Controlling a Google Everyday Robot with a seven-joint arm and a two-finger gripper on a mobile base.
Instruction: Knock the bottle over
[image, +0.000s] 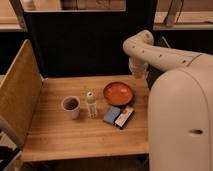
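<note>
The bottle (91, 103) is small, slim and clear with a white cap. It stands upright near the middle of the wooden table (65, 135), just right of a white cup (71, 106) with dark contents. My gripper (137, 74) hangs at the end of the white arm (150, 50) over the table's back right corner, behind the orange bowl (118, 93). It is well right of and behind the bottle and touches nothing.
A blue packet (112, 114) and a dark bar with a red label (124, 117) lie in front of the bowl. A tan board (17, 92) walls the table's left side. A dark panel (80, 40) stands behind. My white body (182, 120) fills the right.
</note>
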